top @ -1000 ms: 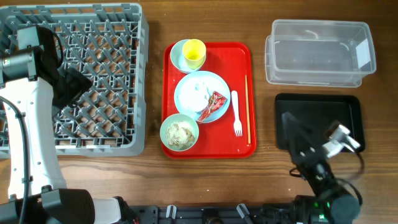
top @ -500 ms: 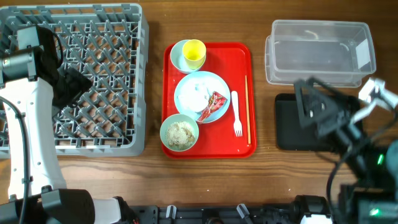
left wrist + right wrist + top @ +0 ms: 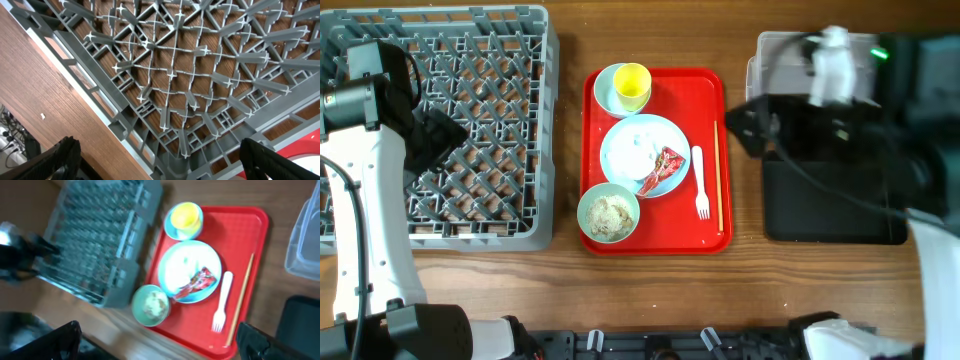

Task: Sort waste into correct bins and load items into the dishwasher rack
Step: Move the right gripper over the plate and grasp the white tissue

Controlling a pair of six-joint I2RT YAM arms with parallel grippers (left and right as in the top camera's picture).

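A red tray (image 3: pixel 705 90) holds a yellow cup (image 3: pixel 632 85) in a small bowl, a plate (image 3: pixel 630 150) with a red wrapper (image 3: pixel 663 168), a green bowl (image 3: pixel 609 213) of food scraps, a white fork (image 3: pixel 700 185) and a chopstick (image 3: pixel 718 175). The grey dishwasher rack (image 3: pixel 545 120) stands at the left. My left gripper (image 3: pixel 432 140) hovers open over the rack (image 3: pixel 170 75). My right gripper (image 3: pixel 745 120) is open and empty, high above the tray's right edge. Its view shows the tray (image 3: pixel 240 230), cup (image 3: pixel 186 216), wrapper (image 3: pixel 199 280), green bowl (image 3: pixel 152 305) and fork (image 3: pixel 222 302).
A clear plastic bin (image 3: pixel 775 55) stands at the back right, partly hidden by my right arm. A black bin (image 3: pixel 830 205) lies in front of it. Bare wooden table runs between rack, tray and bins.
My right arm has swung from the table's front right up and back over the bins, ending beside the tray. The left arm and all items have not moved.
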